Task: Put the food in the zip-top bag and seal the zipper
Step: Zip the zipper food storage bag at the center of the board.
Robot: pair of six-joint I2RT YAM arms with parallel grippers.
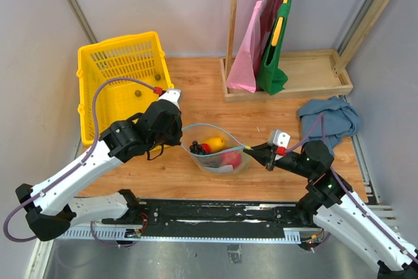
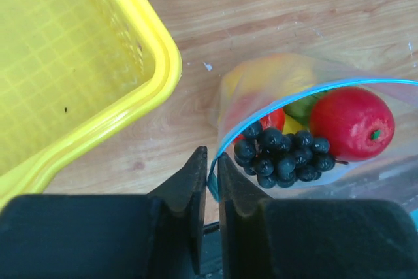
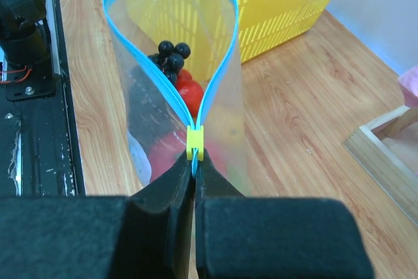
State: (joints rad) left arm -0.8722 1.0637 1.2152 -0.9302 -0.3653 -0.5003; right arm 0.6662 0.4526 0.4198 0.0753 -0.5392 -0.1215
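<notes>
The clear zip-top bag stands open mid-table between both grippers. Inside it are a dark grape bunch, a red apple, an orange-yellow mango and other red and green pieces. Its blue zipper gapes in a wide loop. My left gripper is slightly open around the zipper's left end. My right gripper is shut on the zipper's right end, just behind a small yellow slider.
A yellow basket stands at the back left, close to the left gripper. A wooden tray with pink and green bags is at the back. A blue cloth lies to the right.
</notes>
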